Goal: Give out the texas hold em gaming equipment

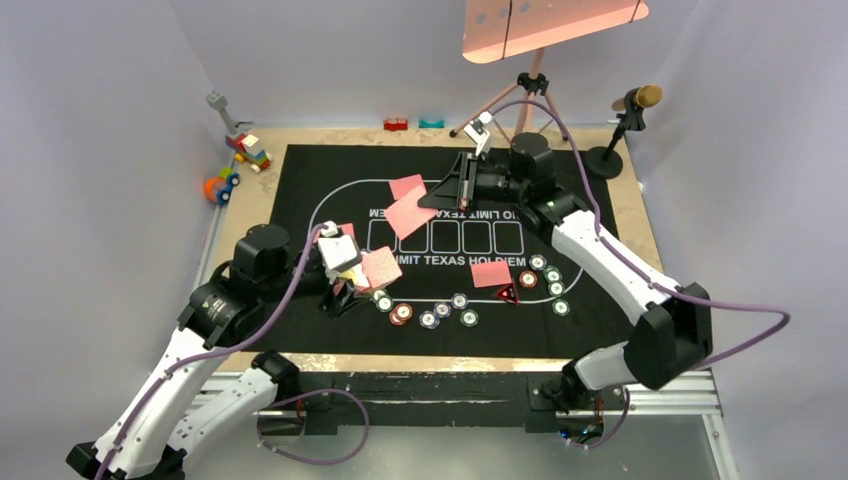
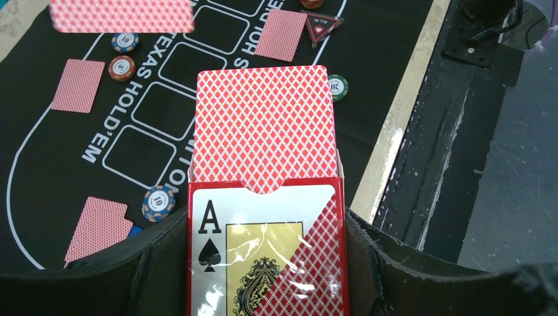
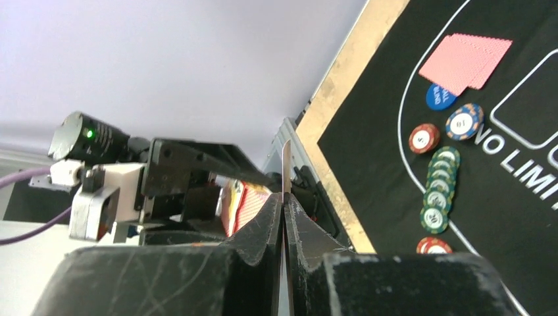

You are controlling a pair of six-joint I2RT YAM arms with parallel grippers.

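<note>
The right gripper (image 3: 284, 214) is pinched shut on a single playing card (image 3: 287, 164), which stands edge-on between its fingers, rises just past their tips and is held above the mat (image 1: 300, 175). Off to the left of those tips, near but apart, the left gripper (image 2: 265, 247) is clamped on the two sides of the card box (image 2: 263, 263). The rest of the pack (image 2: 263, 125) sticks halfway out of the box's open mouth, pink backs up. Below and to one side of the right gripper, two overlapped dealt cards (image 3: 466, 59) lie on the mat with a blue button (image 3: 439, 97) tucked against their edge. A red chip (image 3: 424, 138) and a blue-and-orange chip (image 3: 464, 122) sit just beside the button, and then a row of green chips (image 3: 439, 191) runs along the printed line, each touching the next. Out beyond the left gripper, more single cards lie face down at separate seats, and the red triangular marker (image 2: 322, 26) sits just beside one of them. By my judgement the job is partway done: chips, button and marker look placed and several seats have cards. The lifted card has no seat yet, the printed boxes (image 1: 445, 237) in the middle show no card laid in them, and most of the pack is left to deal.
</note>
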